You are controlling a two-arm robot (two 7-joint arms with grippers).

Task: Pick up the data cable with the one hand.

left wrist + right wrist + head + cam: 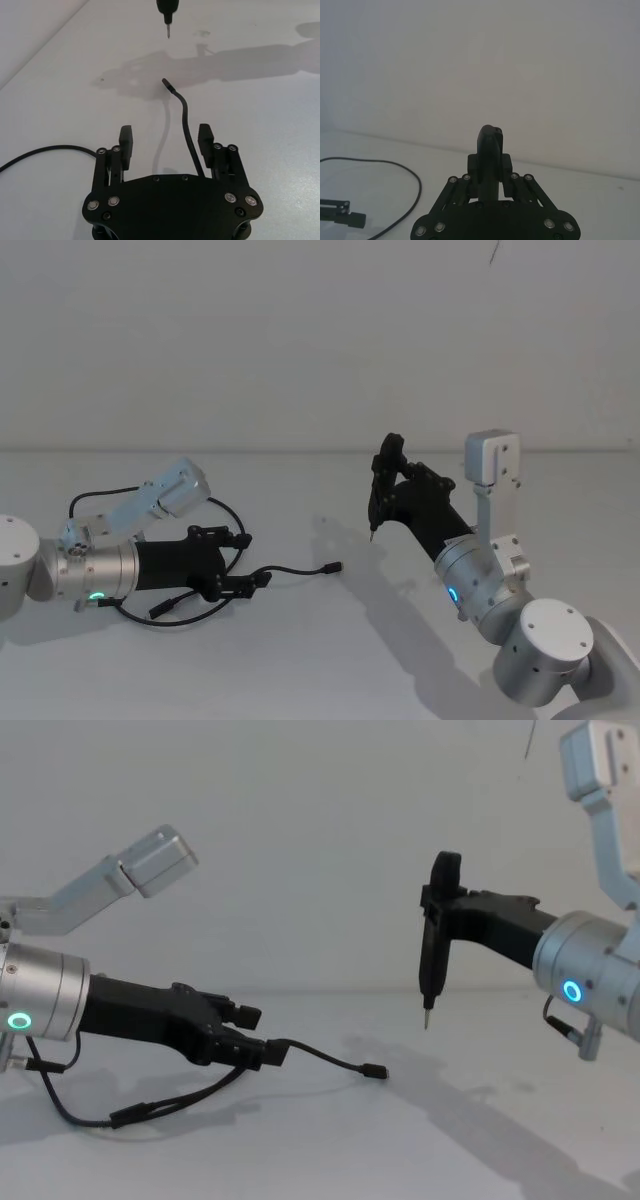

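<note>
Here: left tool (166, 142) low over worktop (260, 125), jaws spread either side of data cable (185, 115), cord running between them, close to one jaw. Likely lined up to close on it. Right tool (490, 170) raised well apart, clamped on black pin-tipped rod (436, 945), leaving cable free.

Thin black data cable (300, 569), looped on the left part of the pale counter (330, 660), plug end pointing toward its middle, cord passing between the spread jaws of the low black left claw (252, 558)

The data cable (186, 125) vanishes beneath the left gripper (166, 134) (another stretch runs off the edge).
</note>
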